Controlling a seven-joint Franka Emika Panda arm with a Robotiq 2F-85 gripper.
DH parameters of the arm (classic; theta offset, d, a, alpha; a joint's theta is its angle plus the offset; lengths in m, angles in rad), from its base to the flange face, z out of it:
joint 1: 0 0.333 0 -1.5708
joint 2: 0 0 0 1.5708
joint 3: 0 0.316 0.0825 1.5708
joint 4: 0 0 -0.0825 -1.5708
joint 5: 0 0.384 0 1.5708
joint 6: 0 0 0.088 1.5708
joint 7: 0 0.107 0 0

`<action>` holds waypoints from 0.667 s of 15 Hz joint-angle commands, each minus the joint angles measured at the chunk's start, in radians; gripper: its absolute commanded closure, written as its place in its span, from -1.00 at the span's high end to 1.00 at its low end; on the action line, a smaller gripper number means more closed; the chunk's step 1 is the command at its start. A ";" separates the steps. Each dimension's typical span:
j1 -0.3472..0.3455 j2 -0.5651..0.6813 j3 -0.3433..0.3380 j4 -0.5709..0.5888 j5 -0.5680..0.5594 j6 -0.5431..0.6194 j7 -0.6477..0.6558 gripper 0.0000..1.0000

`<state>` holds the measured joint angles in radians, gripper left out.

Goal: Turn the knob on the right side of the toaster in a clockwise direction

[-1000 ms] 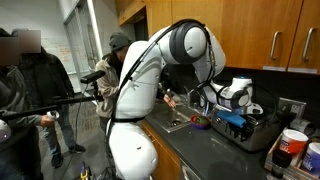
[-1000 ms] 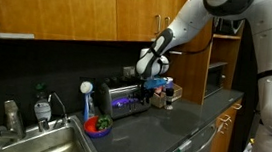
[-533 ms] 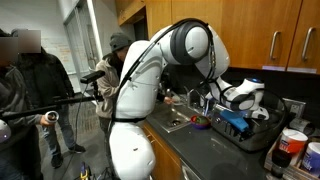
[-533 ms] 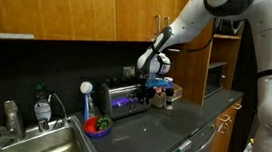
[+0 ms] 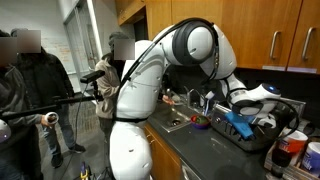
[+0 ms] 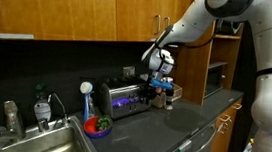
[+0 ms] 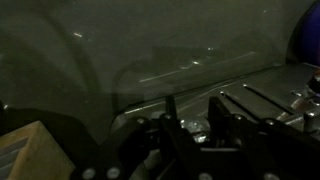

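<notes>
Turning knob: gripper at right end of toaster
Jaws: can't tell (wrist view too dark)
Risk: knob hidden; misaligned grip slips, shoves toaster

No writing, brand or number can be read in any view. The cups at the edge of an exterior view carry red and blue print, too small and blurred to make out. The toaster shows no legible marks.

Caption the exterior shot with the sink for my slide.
Gripper turning knob at right end of the toaster, dark counter, sink in foreground.
</notes>
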<state>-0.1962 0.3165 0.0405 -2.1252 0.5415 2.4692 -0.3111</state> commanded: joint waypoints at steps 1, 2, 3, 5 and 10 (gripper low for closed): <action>-0.069 -0.012 0.045 0.038 0.160 -0.093 -0.179 -0.73; -0.087 -0.004 0.051 0.050 0.221 -0.134 -0.245 -0.73; -0.095 0.006 0.046 0.060 0.265 -0.173 -0.289 -0.73; -0.103 0.022 0.028 0.075 0.332 -0.252 -0.366 -0.73; -0.094 0.047 -0.021 0.104 0.385 -0.381 -0.445 -0.73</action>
<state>-0.2967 0.3658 0.0340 -2.0640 0.8756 2.1737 -0.7189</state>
